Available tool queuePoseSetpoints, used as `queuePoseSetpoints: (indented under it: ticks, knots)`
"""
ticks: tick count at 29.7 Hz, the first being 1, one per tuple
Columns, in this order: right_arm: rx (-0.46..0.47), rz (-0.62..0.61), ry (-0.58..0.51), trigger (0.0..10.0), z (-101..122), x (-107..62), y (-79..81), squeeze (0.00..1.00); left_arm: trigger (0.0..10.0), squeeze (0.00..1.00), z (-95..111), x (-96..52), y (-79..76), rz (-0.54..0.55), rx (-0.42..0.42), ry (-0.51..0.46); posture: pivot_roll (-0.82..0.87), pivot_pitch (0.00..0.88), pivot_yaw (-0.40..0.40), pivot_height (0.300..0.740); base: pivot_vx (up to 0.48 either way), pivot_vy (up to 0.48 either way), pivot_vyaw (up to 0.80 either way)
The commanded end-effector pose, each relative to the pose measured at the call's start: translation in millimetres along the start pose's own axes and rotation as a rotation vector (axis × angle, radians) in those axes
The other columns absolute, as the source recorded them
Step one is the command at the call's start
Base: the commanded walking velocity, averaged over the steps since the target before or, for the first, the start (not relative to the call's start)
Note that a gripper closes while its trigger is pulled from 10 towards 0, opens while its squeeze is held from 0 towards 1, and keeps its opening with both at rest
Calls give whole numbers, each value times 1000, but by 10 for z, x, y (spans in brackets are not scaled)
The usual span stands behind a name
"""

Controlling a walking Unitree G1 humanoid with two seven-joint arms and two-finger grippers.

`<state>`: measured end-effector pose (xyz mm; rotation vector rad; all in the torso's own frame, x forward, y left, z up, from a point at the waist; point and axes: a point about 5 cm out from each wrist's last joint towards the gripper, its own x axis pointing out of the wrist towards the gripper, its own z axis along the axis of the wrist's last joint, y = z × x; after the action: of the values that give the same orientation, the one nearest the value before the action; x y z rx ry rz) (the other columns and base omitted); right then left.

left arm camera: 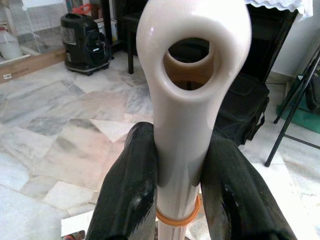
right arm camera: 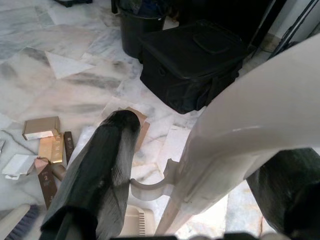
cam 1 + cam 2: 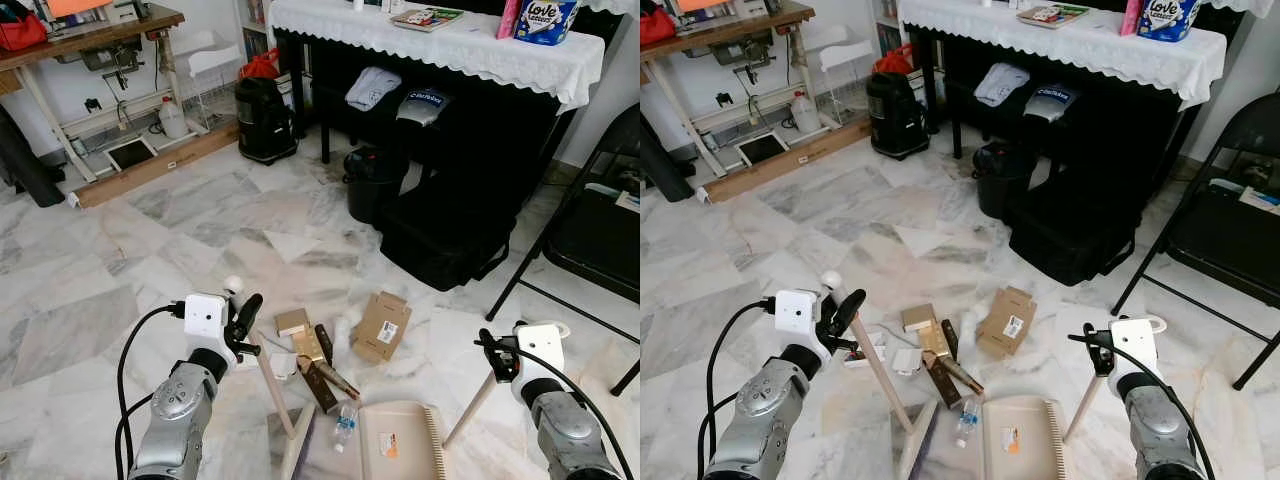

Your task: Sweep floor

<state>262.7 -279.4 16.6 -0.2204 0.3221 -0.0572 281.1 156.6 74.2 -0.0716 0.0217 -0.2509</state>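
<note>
My left gripper [image 3: 245, 316] is shut on the cream broom handle [image 3: 272, 385], just below its loop end [image 1: 192, 55]. The handle slants down to the broom head [image 3: 296, 452] at the bottom edge. My right gripper [image 3: 496, 356] is shut on the cream dustpan handle [image 3: 470, 410], seen close in the right wrist view [image 2: 240, 125]. The beige dustpan [image 3: 400, 440] lies on the marble floor between the arms. Just beyond it lies litter: a cardboard box [image 3: 381, 326], a small box [image 3: 292, 322], a gold box [image 3: 308, 345], a brown box [image 3: 325, 385] and a small bottle [image 3: 345, 425].
A black bag [image 3: 450, 240] and a black bin [image 3: 372, 185] stand under the white-clothed table [image 3: 470, 45] ahead. A black folding chair [image 3: 590, 230] is on the right. A black vacuum [image 3: 265, 120] and a workbench [image 3: 90, 40] stand at the back left.
</note>
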Motion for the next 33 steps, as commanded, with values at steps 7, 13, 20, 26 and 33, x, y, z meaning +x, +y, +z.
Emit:
queuePoseSetpoints:
  ticks: [7, 13, 20, 26, 33]
  knots:
    - [-5, 21, 13, 0, 9, 32, 70, 0, 10000, 0, 61, 22, 9, -5, 18, -20, 94, 0, 38, 740, 0, 0, 0]
    - [-5, 35, 16, 0, 7, 38, 102, 0, 10000, 0, 55, 21, 8, -6, 19, -16, 95, 0, 36, 740, 0, 0, 0]
    - [-10, 43, 16, 0, 10, 43, 121, 0, 10000, 0, 41, 18, -1, -8, 19, -9, 93, 0, 36, 740, 0, 0, 0]
    - [3, 40, 2, 0, 19, 46, 149, 0, 10000, 0, 42, 22, -2, -9, 21, -9, 92, 0, 36, 740, 0, 0, 0]
    - [30, -55, -63, 0, 132, 86, 117, 0, 10000, 0, 45, 24, 7, -6, 25, -10, 90, 0, 36, 740, 0, 0, 0]
